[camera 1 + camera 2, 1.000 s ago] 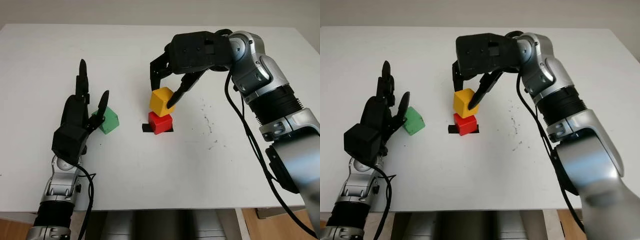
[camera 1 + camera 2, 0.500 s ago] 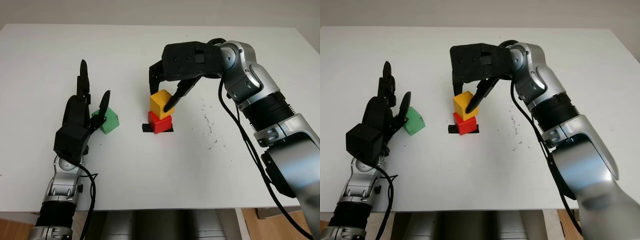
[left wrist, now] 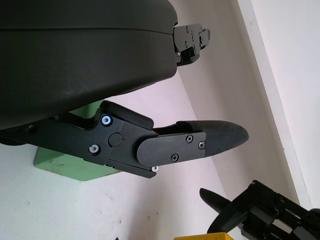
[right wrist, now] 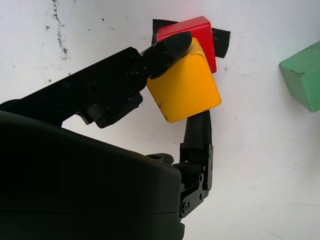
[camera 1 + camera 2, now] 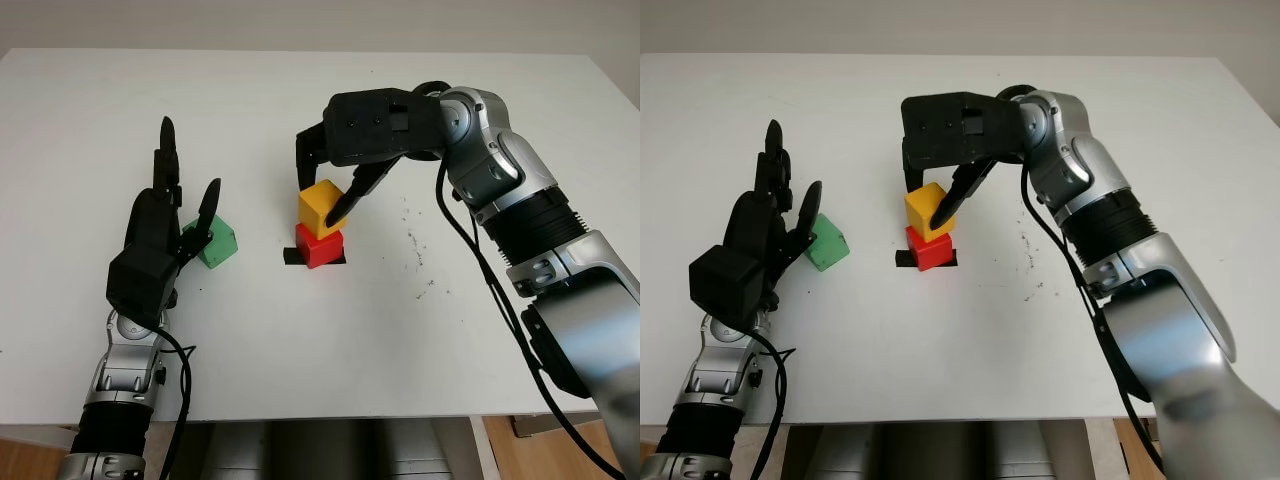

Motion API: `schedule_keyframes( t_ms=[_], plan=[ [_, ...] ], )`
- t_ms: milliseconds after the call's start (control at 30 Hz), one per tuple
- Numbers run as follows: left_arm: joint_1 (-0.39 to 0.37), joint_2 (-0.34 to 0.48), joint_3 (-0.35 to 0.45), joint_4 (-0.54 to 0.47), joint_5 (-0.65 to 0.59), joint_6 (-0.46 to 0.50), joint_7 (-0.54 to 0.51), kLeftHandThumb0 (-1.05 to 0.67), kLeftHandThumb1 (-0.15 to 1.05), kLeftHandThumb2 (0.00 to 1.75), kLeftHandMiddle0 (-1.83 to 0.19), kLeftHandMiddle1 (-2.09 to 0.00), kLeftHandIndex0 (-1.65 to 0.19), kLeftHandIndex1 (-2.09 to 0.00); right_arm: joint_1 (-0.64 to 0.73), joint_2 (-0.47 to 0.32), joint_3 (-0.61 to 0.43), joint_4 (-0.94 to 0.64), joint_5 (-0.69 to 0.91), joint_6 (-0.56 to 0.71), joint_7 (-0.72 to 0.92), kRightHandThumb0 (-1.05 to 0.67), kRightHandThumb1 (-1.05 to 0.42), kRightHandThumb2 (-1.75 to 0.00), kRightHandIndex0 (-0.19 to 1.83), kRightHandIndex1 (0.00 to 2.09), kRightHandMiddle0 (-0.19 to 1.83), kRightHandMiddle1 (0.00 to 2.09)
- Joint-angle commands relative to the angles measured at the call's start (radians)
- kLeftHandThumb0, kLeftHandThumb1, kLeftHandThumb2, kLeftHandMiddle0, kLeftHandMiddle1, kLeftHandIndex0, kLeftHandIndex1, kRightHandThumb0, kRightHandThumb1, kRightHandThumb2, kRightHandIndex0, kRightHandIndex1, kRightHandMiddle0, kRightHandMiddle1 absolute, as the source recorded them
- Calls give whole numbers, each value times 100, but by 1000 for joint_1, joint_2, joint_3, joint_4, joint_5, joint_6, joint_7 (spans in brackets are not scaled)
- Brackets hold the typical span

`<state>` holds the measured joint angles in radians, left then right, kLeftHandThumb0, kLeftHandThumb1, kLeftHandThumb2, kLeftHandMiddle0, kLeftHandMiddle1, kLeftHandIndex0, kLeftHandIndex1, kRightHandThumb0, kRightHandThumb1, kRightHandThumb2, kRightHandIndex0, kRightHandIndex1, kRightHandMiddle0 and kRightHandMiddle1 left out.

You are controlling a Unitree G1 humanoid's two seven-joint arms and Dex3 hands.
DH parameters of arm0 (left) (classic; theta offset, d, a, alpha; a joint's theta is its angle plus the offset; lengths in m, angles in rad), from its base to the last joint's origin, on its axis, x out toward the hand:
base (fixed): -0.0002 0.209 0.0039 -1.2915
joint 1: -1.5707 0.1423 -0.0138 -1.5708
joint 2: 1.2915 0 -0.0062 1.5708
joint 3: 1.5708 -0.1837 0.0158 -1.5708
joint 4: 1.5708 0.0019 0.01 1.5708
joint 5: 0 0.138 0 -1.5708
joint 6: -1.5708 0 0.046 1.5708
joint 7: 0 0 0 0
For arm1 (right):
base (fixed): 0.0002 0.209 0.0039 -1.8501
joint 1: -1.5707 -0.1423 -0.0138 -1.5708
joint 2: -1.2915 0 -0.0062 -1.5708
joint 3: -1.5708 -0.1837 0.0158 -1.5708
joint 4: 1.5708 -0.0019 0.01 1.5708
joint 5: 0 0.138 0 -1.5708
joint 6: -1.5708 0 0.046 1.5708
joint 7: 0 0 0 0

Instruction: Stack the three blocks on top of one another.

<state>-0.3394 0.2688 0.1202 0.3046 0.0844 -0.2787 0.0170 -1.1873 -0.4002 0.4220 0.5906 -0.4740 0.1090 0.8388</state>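
Three blocks are counted on the white table [image 5: 480, 380], one of each colour; there is nothing on it that contains anything. The red block [image 5: 320, 246] sits on a patch of black tape [image 5: 291, 257] near the middle of the table. The yellow block [image 5: 322, 207] is directly above the red block and tilted, not square to it; its lower edge appears to meet the top of the red block, though full seating cannot be confirmed. The right hand [image 5: 328, 190] reaches over from the right side and is clamped on the yellow block: in the right wrist view one finger [image 4: 162, 50] presses against one face of the yellow block [image 4: 185, 88] and a second finger [image 4: 198, 131] presses the opposite face, with the red block [image 4: 199, 35] just behind. The green block [image 5: 214, 243] lies alone on the table, well to the left of the two-block pile, resting on one face. The left hand [image 5: 160, 235] is raised just beside the green block on its left, with its fingers extended upward and holding nothing; one finger passes over the block's left side, its tip reaching beyond the far edge, and contact cannot be determined. In the left wrist view the green block [image 3: 65, 167] is partly hidden behind the hand's shell. Small dark specks [image 5: 412, 245] mark the table to the right of the pile.
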Motion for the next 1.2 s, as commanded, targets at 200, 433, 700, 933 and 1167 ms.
schedule_keyframes(
  t_ms=[200,433,700,933,1167],
  plan=[
    [18,-6,-3,-11,3,-4,2,-78,105,51,16,-5,17,-5,13,4,7,-27,5,24,28,-40,-90,-5,33,6,35,177],
    [22,-6,-3,-18,-5,-1,-8,-77,105,51,17,-5,18,-5,19,3,6,-44,3,39,39,-40,-90,-5,33,6,37,172],
    [23,-11,-2,-22,-5,1,-4,-77,105,51,17,-5,17,-5,21,3,7,-41,5,37,31,-40,-90,-5,33,5,37,173],
    [27,-11,-5,-27,2,2,-4,-76,105,52,17,-5,18,-5,24,2,3,-33,10,26,27,-40,-90,-5,30,4,36,175],
    [29,-10,-3,-32,12,7,3,-77,105,52,16,-6,17,-5,31,-21,24,-12,-11,-111,-1,-44,-92,-6,39,9,29,156]
  ],
)
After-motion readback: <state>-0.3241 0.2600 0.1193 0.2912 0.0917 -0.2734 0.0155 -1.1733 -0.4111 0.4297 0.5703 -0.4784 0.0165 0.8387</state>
